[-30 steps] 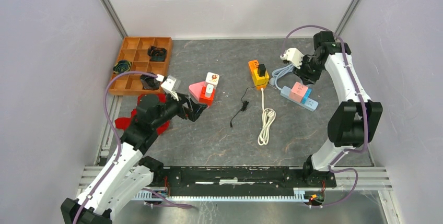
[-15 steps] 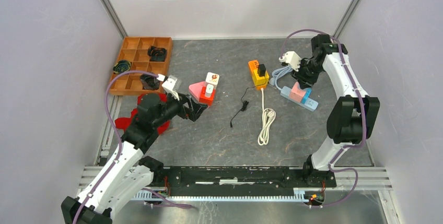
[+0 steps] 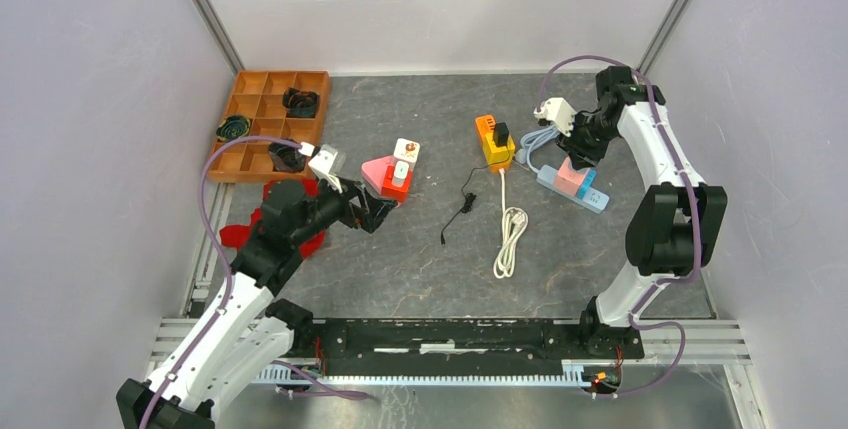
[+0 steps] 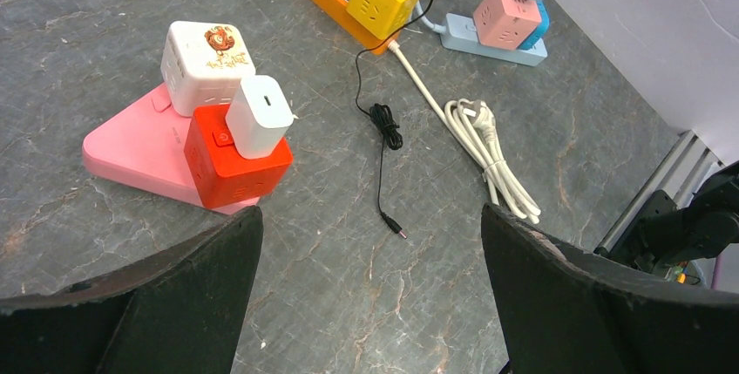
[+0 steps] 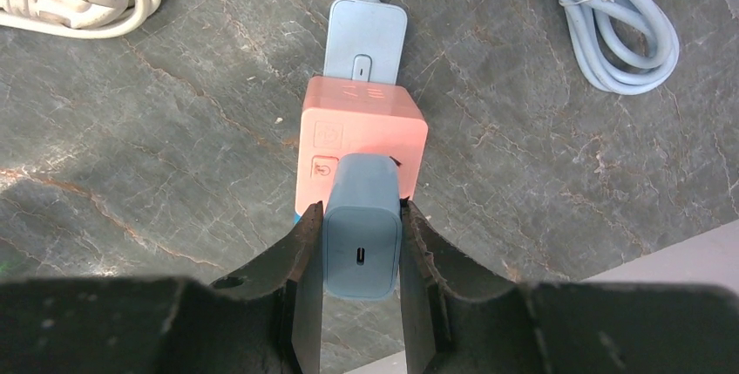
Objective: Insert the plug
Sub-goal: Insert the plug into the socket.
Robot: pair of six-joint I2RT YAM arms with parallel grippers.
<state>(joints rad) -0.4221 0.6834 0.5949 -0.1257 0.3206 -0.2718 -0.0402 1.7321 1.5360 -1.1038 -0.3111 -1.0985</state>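
Where right gripper (image 5: 360,214) jaws clamp it by the tabletop's (image 3: 400,269) right edge: blue-grey plug (image 5: 361,234), oval port, at pink cube socket (image 5: 362,125); left gripper (image 4: 368,217) jaws gaping, empty.

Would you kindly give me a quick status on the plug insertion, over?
Right gripper shut on blue-grey plug, at the pink cube socket; seating unclear. Left gripper open, empty, off by the red cube. Nothing visibly in the way.

I see a wooden tray (image 3: 255,83) far left, a white cord (image 4: 484,140) coiled near a thin black wire (image 4: 384,123), and a red cube (image 4: 228,169)
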